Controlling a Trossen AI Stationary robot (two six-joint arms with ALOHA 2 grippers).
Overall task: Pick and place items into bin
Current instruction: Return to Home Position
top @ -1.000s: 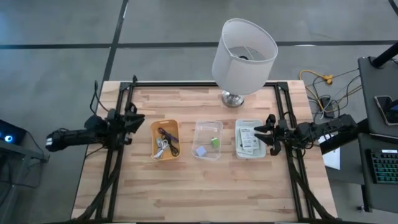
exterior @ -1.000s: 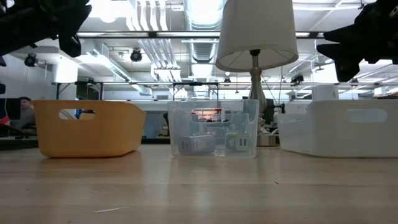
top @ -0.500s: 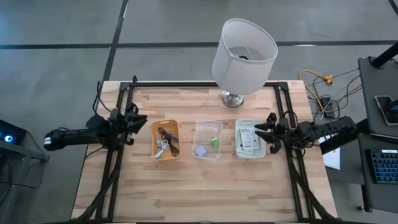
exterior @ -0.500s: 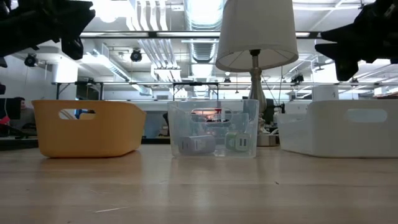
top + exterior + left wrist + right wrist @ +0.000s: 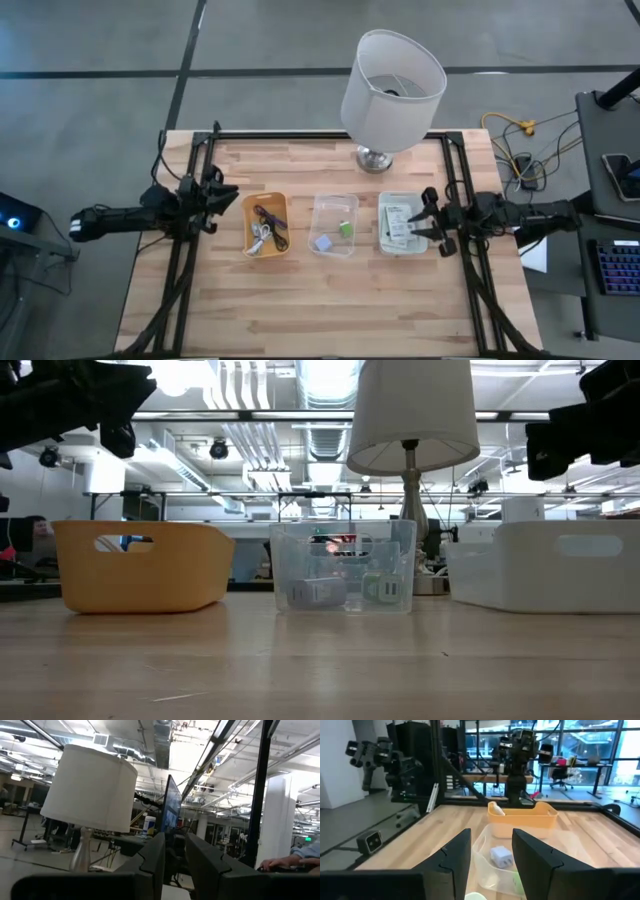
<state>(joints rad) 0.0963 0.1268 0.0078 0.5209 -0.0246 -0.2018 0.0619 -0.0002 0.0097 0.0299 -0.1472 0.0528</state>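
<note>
Both arms are sitting out at the table's sides, which fits a return to home rather than another pick.

- Left gripper (image 5: 222, 188) is hovering beside the outer wall of the yellow bin (image 5: 247, 225). Its fingers are showing a narrow gap and are carrying nothing.
- Right gripper (image 5: 424, 222) is hanging over the outer edge of the white bin (image 5: 402, 250). Its fingers are spread wider and are also empty.

You're looking at a layout sorted by kind, one bin per type, in a row across the middle of the table (image 5: 320, 300):
- The cables (image 5: 266, 228) are lying coiled in the yellow bin.
- The blocks are sitting apart in the clear bin (image 5: 334, 197).
- The printed cards (image 5: 400, 225) are lying flat in the white bin.

The lamp (image 5: 392, 80) is standing at the far edge behind the bins. It isn't one of the items to pick.

Counts:
- 3 bins, 1 lamp.
- 2 blocks: the green block (image 5: 346, 229) and the pale-blue block (image 5: 323, 242).
- The cables are tangling and the cards are overlapping, so I can't give you a firm number for either. There is more than one of each.

I'm seeing no loose item on the wood outside the bins, so I'm judging the sorting done and only the homing move left.
</note>
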